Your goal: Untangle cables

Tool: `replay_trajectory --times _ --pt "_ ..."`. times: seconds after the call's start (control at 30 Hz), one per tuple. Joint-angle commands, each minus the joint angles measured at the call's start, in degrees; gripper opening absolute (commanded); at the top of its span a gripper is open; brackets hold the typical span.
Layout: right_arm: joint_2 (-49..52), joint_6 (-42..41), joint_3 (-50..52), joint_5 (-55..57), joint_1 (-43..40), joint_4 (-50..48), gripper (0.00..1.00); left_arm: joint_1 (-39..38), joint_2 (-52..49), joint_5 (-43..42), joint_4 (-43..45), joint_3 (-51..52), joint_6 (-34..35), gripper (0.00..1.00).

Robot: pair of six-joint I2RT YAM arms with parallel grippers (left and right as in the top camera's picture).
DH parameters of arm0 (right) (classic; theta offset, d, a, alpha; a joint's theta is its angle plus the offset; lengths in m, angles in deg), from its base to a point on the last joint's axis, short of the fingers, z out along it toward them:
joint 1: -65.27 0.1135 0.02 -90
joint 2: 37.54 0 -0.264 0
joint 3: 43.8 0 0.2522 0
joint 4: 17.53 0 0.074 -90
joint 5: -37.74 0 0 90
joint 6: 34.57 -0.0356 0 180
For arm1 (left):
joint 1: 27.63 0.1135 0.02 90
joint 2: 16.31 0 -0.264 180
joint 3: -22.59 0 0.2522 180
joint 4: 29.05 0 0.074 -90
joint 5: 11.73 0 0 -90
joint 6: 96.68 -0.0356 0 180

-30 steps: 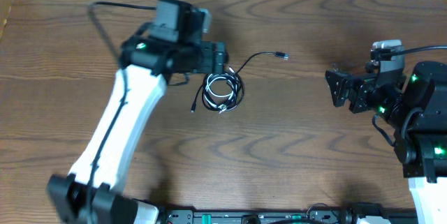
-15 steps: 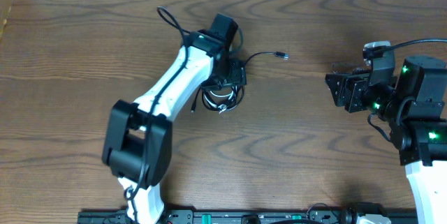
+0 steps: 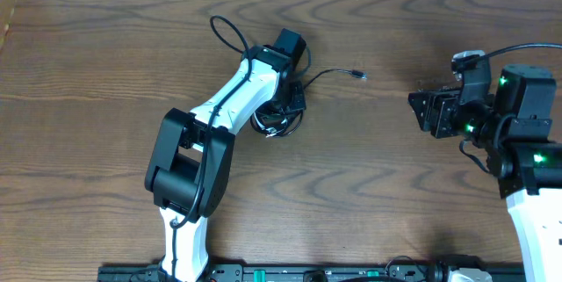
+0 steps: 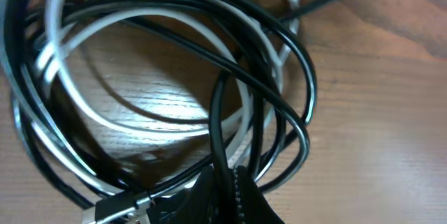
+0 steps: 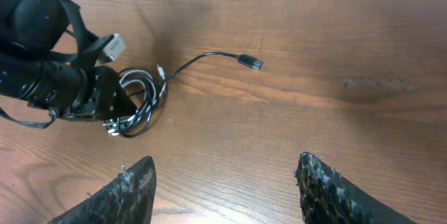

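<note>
Risk, as judged: the black cable (image 4: 297, 70) and white cable (image 4: 66, 91) are lying wound together in one coil (image 3: 277, 122) on the worktop (image 3: 369, 203), loops crossing over and under each other.

The left fingers (image 4: 255, 206) are sitting drawn together at the coil's near edge, and a black strand is running into their seam, so they are apparently pinching it.

Nothing is pinning the white loops. Any pull is likely dragging the whole coil along or cinching the crossings tighter. The tip-only hold could be letting the strand slip.

Pose: the left arm (image 3: 233, 97) is reaching with its wrist pitched down directly over the coil.

The right fingers (image 5: 328, 189) are hanging spread wide and empty, well apart from the coil. They are beyond the black plug (image 5: 250, 62) trailing out of it.
</note>
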Motion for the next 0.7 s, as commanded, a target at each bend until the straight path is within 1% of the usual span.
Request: replay_trajectory --times 0.0,0.07,0.17,0.23,0.27,0.37,0.4,0.5,0.57,0.67 --pt "0.6 -0.8 -1.0 -0.8 0.5 -0.5 0.59 0.2 2.4 -6.3 -0.2 -1.1 -8.5 0.08" --pt "0.9 -0.8 -1.0 -1.6 0.5 -0.8 0.58 0.4 4.8 -9.4 0.1 -1.4 -9.6 0.08" --pt "1.7 -0.8 -1.0 -5.8 0.5 -2.1 0.51 1.0 10.4 -13.8 1.4 -1.5 -9.5 0.07" --pt "2.4 -1.4 -1.0 -8.7 0.5 -3.4 0.49 1.6 13.7 -17.1 2.5 -1.5 -9.5 0.07" --pt "3.3 -3.8 -1.0 -9.8 0.5 -4.6 0.45 2.0 16.1 -19.7 3.4 -1.5 -9.5 0.07" --pt "5.1 -9.5 -1.0 -10.3 0.5 -7.1 0.31 2.8 19.4 -23.6 3.9 -1.5 -9.5 0.07" --pt "5.8 -10.8 -1.0 -11.4 0.5 -8.2 0.28 3.0 20.1 -24.6 3.8 -1.5 -9.5 0.08" --pt "7.9 -12.0 -1.0 -17.4 0.6 -12.0 0.29 3.4 21.2 -27.4 3.7 -1.5 -9.5 0.07" --pt "9.8 -13.5 -1.0 -20.7 1.4 -14.8 0.36 3.8 21.1 -28.7 3.7 -1.5 -9.5 0.08" --pt "12.2 -16.5 -1.0 -20.9 2.9 -16.2 0.34 4.0 20.9 -28.6 3.8 -1.5 -9.5 0.08"
